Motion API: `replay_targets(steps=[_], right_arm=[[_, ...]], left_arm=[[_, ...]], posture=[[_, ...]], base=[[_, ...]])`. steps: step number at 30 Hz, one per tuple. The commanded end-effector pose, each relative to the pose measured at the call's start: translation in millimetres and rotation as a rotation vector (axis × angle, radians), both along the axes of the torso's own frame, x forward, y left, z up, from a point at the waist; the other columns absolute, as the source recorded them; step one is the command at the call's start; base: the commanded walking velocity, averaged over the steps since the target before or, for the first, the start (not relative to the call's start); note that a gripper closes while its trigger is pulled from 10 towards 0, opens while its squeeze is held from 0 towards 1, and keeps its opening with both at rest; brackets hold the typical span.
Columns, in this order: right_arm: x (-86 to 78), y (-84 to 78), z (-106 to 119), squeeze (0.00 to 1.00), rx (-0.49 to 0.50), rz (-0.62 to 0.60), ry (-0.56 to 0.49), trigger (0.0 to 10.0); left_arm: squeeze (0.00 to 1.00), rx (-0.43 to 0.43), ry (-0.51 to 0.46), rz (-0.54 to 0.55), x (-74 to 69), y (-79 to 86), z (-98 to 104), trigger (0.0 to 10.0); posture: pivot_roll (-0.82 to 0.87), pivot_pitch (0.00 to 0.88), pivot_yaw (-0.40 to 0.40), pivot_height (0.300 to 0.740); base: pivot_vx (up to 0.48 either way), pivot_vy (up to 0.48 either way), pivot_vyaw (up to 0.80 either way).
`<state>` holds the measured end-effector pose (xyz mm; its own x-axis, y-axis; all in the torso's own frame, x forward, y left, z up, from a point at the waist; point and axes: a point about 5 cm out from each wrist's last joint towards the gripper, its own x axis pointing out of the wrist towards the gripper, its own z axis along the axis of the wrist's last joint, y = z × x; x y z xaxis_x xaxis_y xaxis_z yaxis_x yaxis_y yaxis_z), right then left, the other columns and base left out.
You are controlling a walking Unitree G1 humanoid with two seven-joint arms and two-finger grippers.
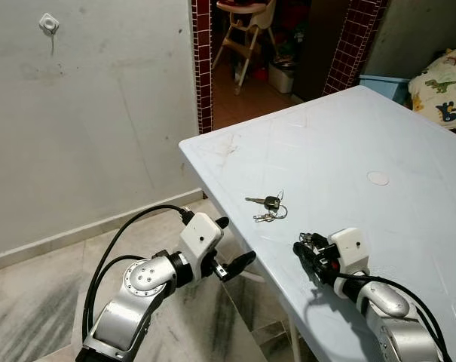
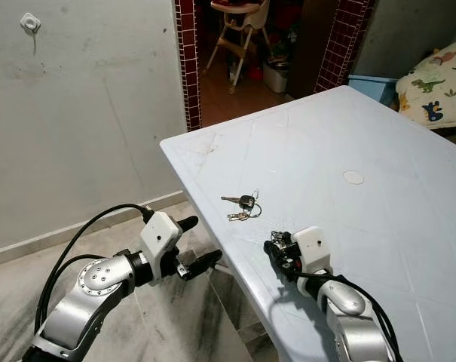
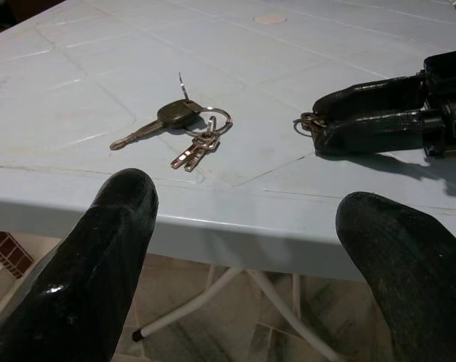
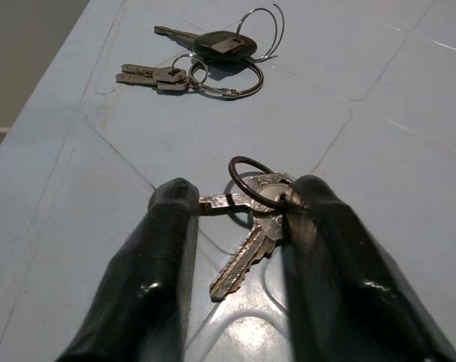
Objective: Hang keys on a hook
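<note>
Keys in 2 bunches are on the pale blue table [image 1: 408, 128]. One bunch [image 1: 269, 207], with a dark-headed key and a few small silver ones on linked rings, lies loose near the table's front edge, and in the right wrist view it sits beyond the fingertips, well apart from them. The second bunch [image 4: 254, 222] of silver keys on a dark ring is at the tip of the right gripper [image 4: 239, 197], which rests low on the tabletop; its 2 black fingers are closed in on the ring and key heads, one finger [image 4: 163, 249] against a key blade and the other against the ring, with the longest key hanging down between them toward the table. The left gripper [image 1: 234, 245] hangs off the table's edge, just beside it and above the marble floor [image 1: 32, 309], with its fingers spread wide apart and holding nothing. On the grey wall [image 1: 99, 113] to the left, high up, a small white hook [image 1: 49, 24] is mounted, far from both bunches. Beyond the table a doorway shows a high chair [image 1: 246, 34].
</note>
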<state>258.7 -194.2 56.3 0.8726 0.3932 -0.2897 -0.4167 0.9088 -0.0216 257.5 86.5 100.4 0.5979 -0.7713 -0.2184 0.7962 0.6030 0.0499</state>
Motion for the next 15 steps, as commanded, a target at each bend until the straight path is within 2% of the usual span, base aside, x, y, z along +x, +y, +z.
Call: replay_targets(steps=[1, 15], right_arm=[[-5.0, -5.0, -10.7, 0.00, 0.005, -0.024, 0.066, 0.0], [-9.7, -4.6, -14.1, 0.00, 0.025, -0.033, 0.092, 0.0]], left_arm=[[0.00, 0.004, -0.003, -0.019, -1.6, -1.5, 1.7, 10.0], [0.00, 0.008, 0.000, -0.024, -2.2, -1.8, 0.7, 10.0]], posture=[[0.08, 0.000, -0.010, 0.740], [0.08, 0.000, -0.008, 0.740]], base=[[0.000, 0.000, 0.00], [0.000, 0.000, 0.00]])
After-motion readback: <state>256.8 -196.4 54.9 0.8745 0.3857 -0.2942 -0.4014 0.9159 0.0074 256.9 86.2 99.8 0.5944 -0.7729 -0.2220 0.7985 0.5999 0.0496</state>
